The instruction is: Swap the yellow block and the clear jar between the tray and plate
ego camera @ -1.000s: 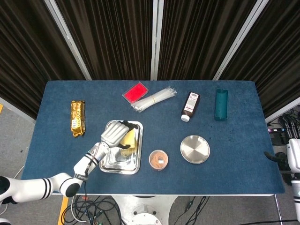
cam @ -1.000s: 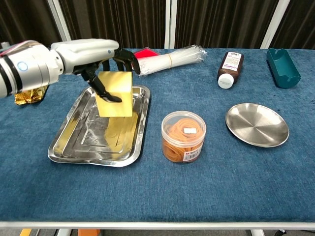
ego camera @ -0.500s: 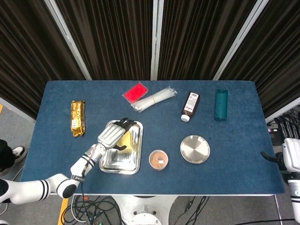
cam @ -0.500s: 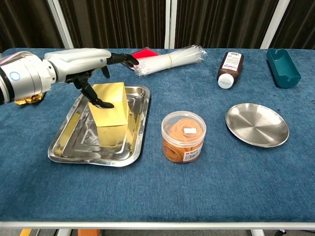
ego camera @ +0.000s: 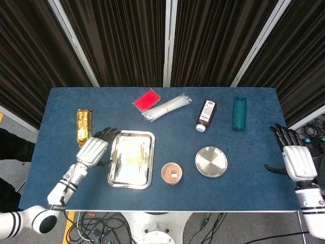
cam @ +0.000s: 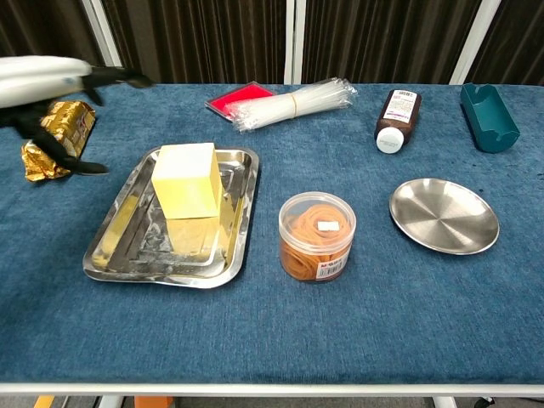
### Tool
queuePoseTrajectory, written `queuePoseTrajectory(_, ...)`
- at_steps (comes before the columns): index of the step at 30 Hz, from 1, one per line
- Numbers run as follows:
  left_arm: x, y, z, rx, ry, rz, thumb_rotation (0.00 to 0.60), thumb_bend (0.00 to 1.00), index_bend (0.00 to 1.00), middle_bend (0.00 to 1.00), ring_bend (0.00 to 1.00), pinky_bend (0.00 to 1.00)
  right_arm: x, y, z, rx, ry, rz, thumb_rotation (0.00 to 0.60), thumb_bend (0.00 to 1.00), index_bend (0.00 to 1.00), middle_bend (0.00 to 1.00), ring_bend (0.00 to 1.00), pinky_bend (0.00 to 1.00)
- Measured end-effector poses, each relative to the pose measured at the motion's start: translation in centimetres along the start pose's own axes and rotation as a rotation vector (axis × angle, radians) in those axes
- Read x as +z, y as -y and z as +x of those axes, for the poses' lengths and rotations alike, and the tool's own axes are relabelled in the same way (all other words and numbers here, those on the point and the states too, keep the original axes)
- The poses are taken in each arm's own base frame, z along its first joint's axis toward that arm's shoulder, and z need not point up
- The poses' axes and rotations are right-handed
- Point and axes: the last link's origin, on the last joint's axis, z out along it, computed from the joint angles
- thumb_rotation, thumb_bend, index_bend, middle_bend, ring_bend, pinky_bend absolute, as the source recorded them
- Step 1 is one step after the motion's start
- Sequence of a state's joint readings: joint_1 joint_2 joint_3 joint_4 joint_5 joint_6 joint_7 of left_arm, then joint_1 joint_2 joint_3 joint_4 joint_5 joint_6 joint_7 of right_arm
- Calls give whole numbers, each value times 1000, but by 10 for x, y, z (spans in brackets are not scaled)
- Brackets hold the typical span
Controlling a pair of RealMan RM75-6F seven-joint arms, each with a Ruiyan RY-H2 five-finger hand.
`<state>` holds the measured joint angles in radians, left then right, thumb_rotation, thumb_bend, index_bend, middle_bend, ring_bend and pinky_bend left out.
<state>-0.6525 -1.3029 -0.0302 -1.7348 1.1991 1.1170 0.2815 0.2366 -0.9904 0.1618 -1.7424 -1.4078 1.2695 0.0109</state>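
- Left hand (ego camera: 93, 150): your fingers are spread and hold nothing; the hand has pulled off the block and now sits just outside the tray's left rim, near the gold snack packet (ego camera: 84, 127).
- Yellow block (cam: 186, 179): a second ago in your grasp above the tray, now released and standing free inside the tray (cam: 120, 252), just right of your left hand.
- Clear jar (cam: 317, 235): further right of that hand, on the cloth between tray and plate, on neither.
- Plate (cam: 444, 215): bare, nearer your right hand.
- Right hand (ego camera: 297, 161): fingers apart, holding nothing, at the table's right edge, well apart from everything.
- Reading: the block's half looks done; the jar most likely still has to go onto the plate.
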Motion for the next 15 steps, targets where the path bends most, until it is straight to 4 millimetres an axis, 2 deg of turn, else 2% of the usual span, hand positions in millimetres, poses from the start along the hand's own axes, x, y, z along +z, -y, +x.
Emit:
queuePoseTrajectory(4,-30,22,6,-2,-51,82,600,169,60,35,0,179,14,32,-9,-30,75,102,600,0,0,0,0,0)
queuePoseTrajectory(7,-49,30,5,-17,-83,99,600,169,59,35,0,179,23,58,-20,-49,134,182,600,0,0,0,0,0)
queuePoseTrajectory(15,-95,49,-10,-71,-113,173,600,166,61,44,0,178,31,134,-51,-84,239,405,600,0,0,1,0,0)
